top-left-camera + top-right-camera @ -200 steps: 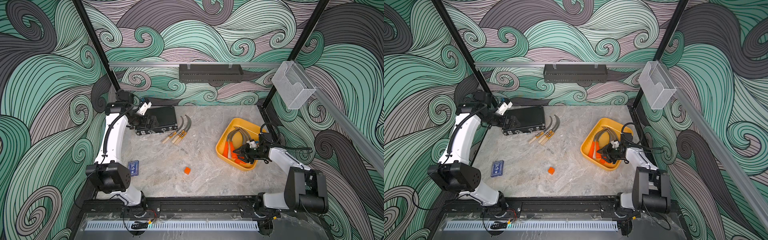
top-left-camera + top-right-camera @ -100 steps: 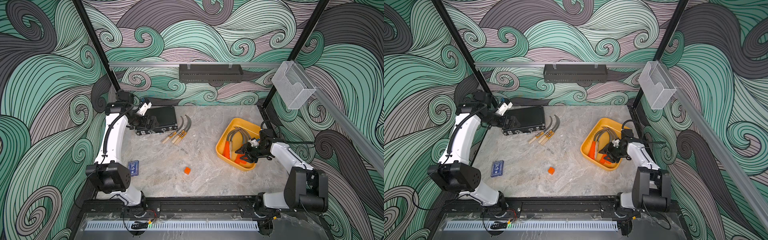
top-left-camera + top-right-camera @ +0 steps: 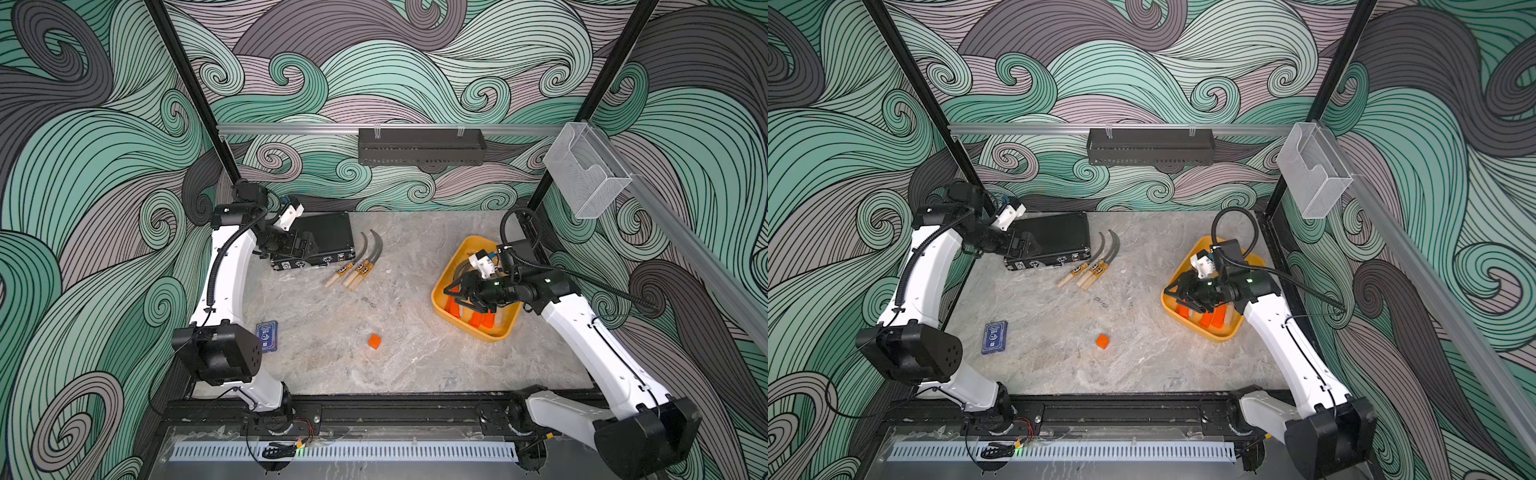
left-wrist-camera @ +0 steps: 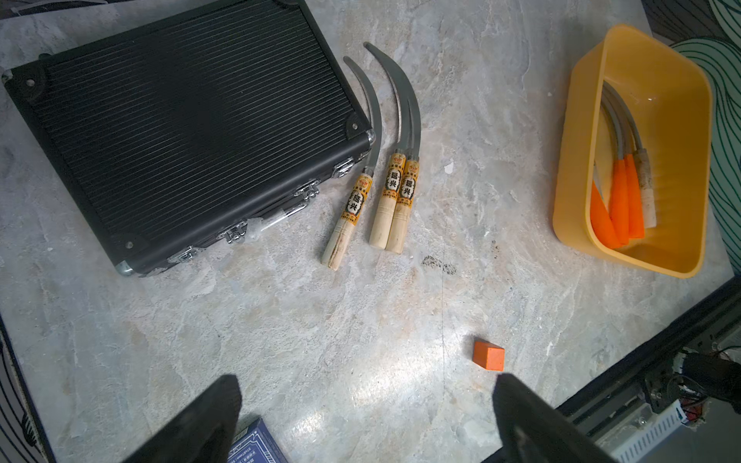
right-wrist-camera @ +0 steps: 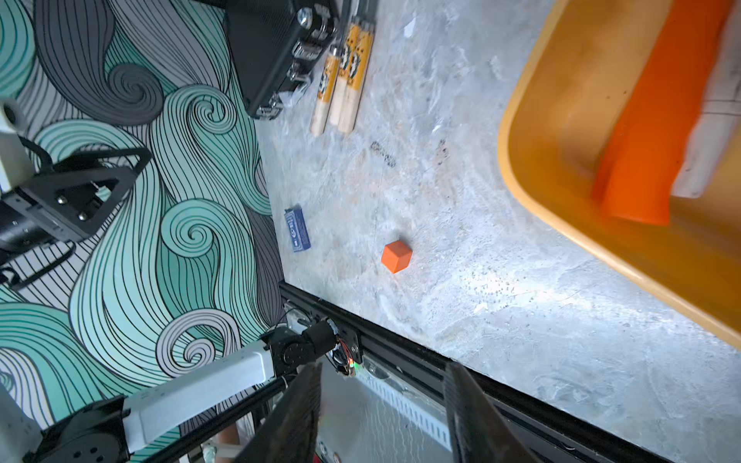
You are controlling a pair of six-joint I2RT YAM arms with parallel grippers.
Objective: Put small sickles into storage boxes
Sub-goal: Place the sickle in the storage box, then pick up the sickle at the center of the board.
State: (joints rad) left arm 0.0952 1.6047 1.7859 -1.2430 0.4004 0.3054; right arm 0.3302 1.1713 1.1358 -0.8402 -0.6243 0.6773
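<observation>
The right gripper (image 3: 455, 296), jaws apart and empty, hangs over the yellow tray (image 3: 494, 336) of stored sickles (image 4: 619, 192); three wooden-handled sickles (image 3: 357, 266) lie bunched against the black case (image 3: 328, 232), so lifting one could drag its neighbours or snag the case

Three small sickles (image 4: 381, 224) lie at the centre of the left wrist view. Each pale handle bears a yellow label (image 4: 355, 202) with a black oval holding two white Chinese characters, too blurred to read with certainty. A blue box (image 4: 256, 445) at the lower edge carries illegible white print.
</observation>
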